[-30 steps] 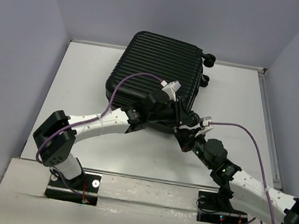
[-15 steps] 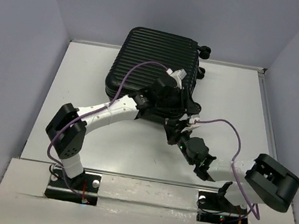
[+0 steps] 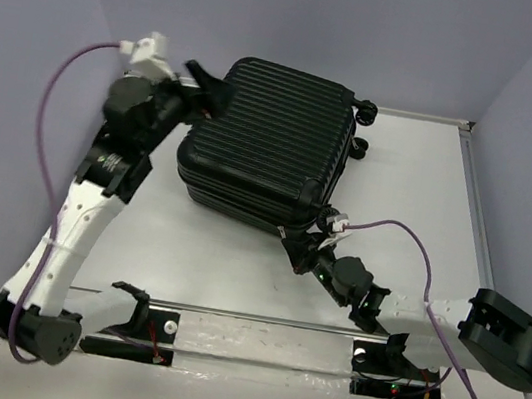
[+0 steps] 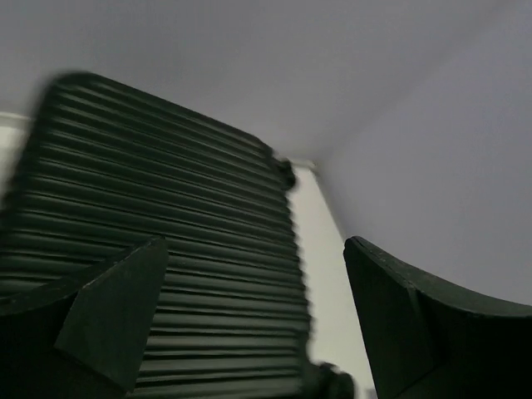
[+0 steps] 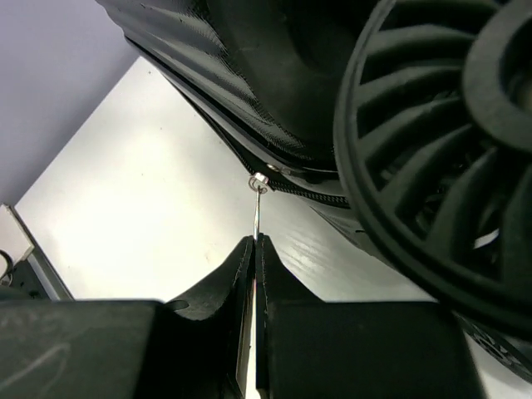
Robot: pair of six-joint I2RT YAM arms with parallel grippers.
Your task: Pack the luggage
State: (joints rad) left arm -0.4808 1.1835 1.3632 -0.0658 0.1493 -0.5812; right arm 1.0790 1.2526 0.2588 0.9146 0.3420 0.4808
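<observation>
Luggage (image 3: 265, 139) wheels (image 3: 368, 105) point right (axis crosswise); right hand (image 5: 254, 248) pinches zipper pull (image 5: 258, 209), left hand (image 4: 253, 287) wide.

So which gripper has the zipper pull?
The right gripper, shut on the thin zipper pull at the suitcase's near edge; the left gripper hangs open, empty.

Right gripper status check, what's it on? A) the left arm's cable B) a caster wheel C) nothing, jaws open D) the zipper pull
D: the right wrist view shows the right gripper shut on the thin metal zipper pull that runs down from the zip line of the luggage.
</observation>
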